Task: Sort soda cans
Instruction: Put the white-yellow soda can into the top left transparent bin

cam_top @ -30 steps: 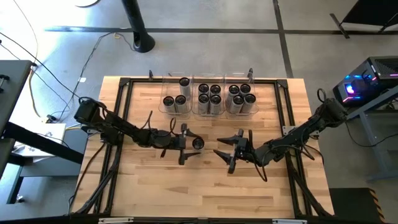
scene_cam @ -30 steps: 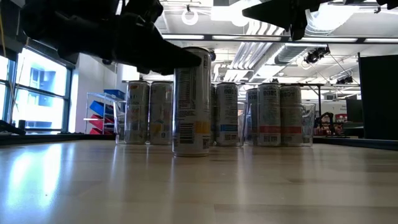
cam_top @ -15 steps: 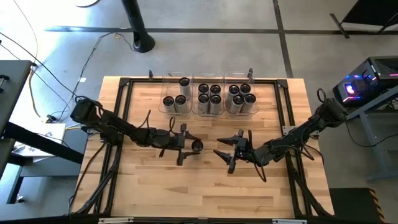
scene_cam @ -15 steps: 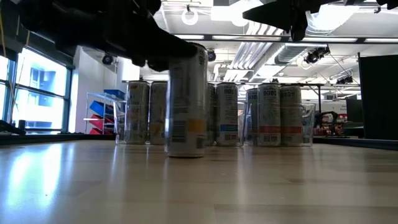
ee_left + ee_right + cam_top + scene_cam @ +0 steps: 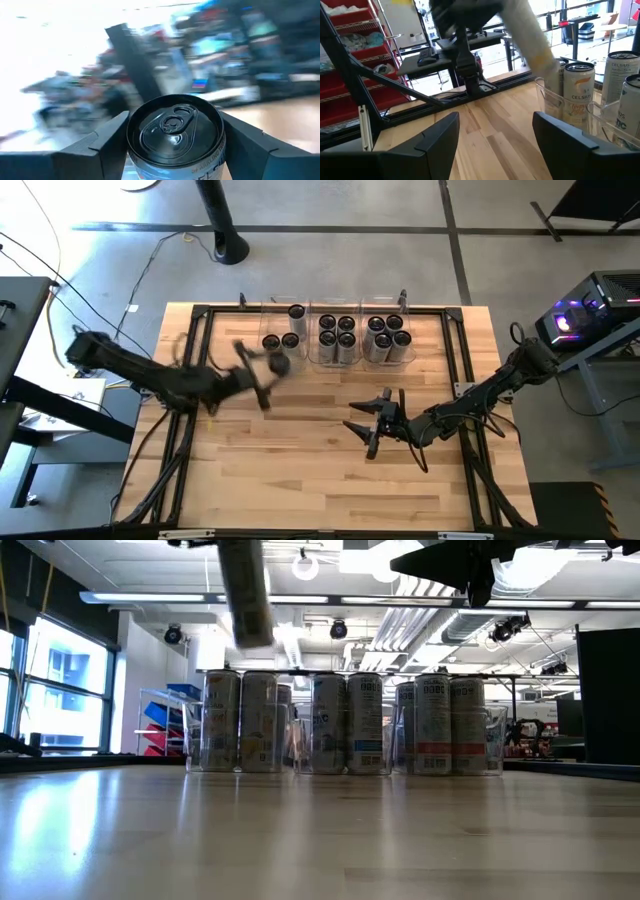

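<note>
— Where is the soda can (image 5: 175, 131) now?
— Lifted clear of the bench (image 5: 330, 470), clasped in the left end effector (image 5: 268, 370) near the clear bins (image 5: 340, 330); its long axis leans slightly, top up.
— And the right end effector (image 5: 368, 427)?
— Fingers spread, empty, hovering mid-bench.

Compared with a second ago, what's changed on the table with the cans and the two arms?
The left end effector closed on the lone soda can mid-table, lifted it clear of the wood and swung it back and left toward the left bin; it now hangs tilted above the row in the low view. The right end effector stayed open mid-table, and the binned cans did not move.
</note>
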Robot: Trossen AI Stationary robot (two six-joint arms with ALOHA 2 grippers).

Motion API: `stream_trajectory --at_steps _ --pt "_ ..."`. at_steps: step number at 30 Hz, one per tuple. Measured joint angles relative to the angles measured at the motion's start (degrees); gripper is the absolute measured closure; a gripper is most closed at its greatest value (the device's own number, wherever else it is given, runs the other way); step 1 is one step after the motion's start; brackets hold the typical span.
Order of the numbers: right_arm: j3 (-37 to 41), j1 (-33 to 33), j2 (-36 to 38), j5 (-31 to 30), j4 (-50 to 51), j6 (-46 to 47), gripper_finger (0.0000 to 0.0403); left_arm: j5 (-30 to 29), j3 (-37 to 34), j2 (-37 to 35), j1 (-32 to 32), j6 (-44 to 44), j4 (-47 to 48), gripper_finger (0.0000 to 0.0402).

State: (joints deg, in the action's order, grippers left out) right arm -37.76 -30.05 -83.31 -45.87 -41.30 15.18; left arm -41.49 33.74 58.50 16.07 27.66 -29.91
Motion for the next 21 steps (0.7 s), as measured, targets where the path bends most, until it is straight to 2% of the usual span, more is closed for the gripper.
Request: stream_trajectory --at_steps 2,6,8,10,16,18,21 --pt "0.0 -0.01 0.0 0.0 0.0 -0.04 0.0155 -1.82 0.0 -4.37 -2.64 4.56 0.02 0.0154" --pt "0.0 0.22 0.0 0.0 -0.02 -0.07 0.0155 -0.69 0.02 -10.09 -12.27 7.78 0.01 0.0154" --pt "0.0 0.41 0.0 0.01 -0.04 -0.01 0.0155 2.55 0.02 -11.0 -18.61 6.79 0.18 0.0154" --pt "0.0 0.45 0.0 0.0 -0.04 -0.11 0.0155 8.37 0.02 -10.88 -25.4 3.38 1.05 0.0154" --pt "0.0 0.58 0.0 -0.02 -0.04 -0.04 0.0155 21.09 -0.15 -3.54 -44.76 -7.69 5.97 0.0154" --pt "0.0 0.58 0.0 -0.02 -0.02 -0.15 0.0155 25.17 -0.14 -0.63 -48.82 -10.46 5.13 0.0154" --pt "0.0 0.53 0.0 -0.02 0.35 -0.14 0.0155 27.67 -0.04 3.32 -52.37 -12.6 4.98 0.0154"
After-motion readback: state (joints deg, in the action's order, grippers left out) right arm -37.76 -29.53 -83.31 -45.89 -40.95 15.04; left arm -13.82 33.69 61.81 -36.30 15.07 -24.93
